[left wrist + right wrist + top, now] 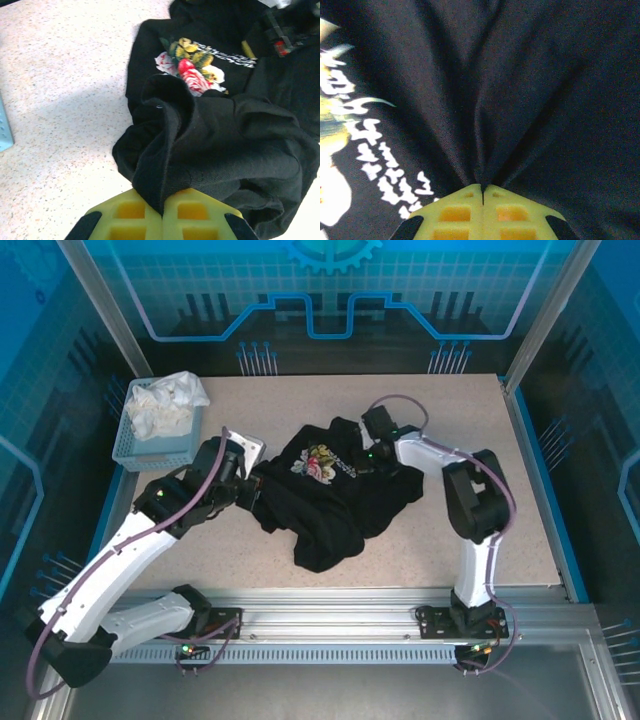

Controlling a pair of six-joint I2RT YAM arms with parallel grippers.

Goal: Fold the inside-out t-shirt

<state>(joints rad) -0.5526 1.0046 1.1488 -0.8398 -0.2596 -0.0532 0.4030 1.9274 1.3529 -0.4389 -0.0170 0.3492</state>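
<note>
The black t-shirt [335,495] lies in a crumpled heap in the middle of the tabletop [451,542]. Its flower picture [192,70] with white letters faces up, near the far side of the heap.

The left tool [162,212] is at the shirt's left edge. Its two yellow fingers [125,220] are pressed together and pinch a thick fold of the black cloth.

The right tool [482,192] is on the far right part of the shirt, just beside the picture. Its fingers are pressed together too. They pinch a bit of black cloth that puckers into creases.

A blue basket [155,450] sits at the far left corner of the tabletop, with a white cloth [165,405] inside it.
</note>
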